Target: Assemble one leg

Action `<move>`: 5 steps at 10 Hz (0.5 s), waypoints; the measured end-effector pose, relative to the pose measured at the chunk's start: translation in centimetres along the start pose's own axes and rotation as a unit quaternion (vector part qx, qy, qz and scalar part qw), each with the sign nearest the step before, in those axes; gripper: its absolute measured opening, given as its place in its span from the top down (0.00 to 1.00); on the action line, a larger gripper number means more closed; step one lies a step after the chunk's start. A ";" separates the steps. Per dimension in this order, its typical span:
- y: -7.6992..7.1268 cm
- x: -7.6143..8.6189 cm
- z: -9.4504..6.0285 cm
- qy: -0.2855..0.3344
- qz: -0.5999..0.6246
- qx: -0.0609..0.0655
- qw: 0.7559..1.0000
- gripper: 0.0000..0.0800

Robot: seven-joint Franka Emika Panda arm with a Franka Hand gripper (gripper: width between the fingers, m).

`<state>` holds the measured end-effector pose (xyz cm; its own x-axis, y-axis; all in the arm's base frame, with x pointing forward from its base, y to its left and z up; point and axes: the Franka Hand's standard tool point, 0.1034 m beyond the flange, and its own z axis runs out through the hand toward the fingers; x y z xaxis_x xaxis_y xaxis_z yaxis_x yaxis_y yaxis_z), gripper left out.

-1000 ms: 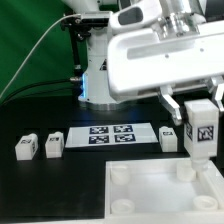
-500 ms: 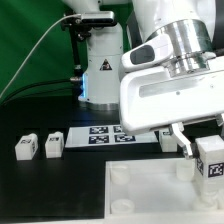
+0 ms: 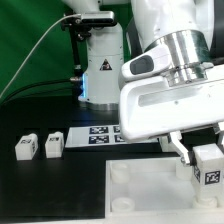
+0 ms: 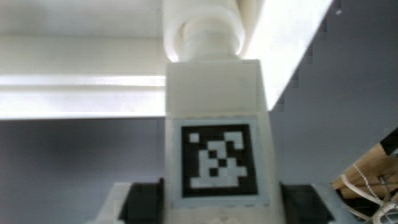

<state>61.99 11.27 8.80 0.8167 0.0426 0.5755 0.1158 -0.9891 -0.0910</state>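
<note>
While the gripper (image 3: 203,152) is clenching the leg (image 3: 208,168) upright with its tag facing outward, the block is hanging just above the plate (image 3: 145,200), over the near corner on the exterior view's right. To seat it well, I'd say the arm is needing a slow, straight descent. The leg should be kept plumb and centred over that corner, with no letting go until it is sitting firm.

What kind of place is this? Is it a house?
Probably a robot lab, not a house: a big white robot arm gripping a tagged leg, a black table, and a marker board of black tags lying on it.
</note>
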 end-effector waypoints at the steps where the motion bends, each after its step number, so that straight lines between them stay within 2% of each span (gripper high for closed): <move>1: 0.0 -0.3 0.1 -0.002 0.000 0.000 1.000 0.63; 2: 0.0 -0.6 0.2 0.004 0.003 -0.002 1.000 0.63; 5: -0.1 -1.0 0.3 0.021 0.027 -0.024 0.999 0.63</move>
<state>61.37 11.34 7.99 0.7963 -0.0167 0.6046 0.0429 -0.9955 -0.0841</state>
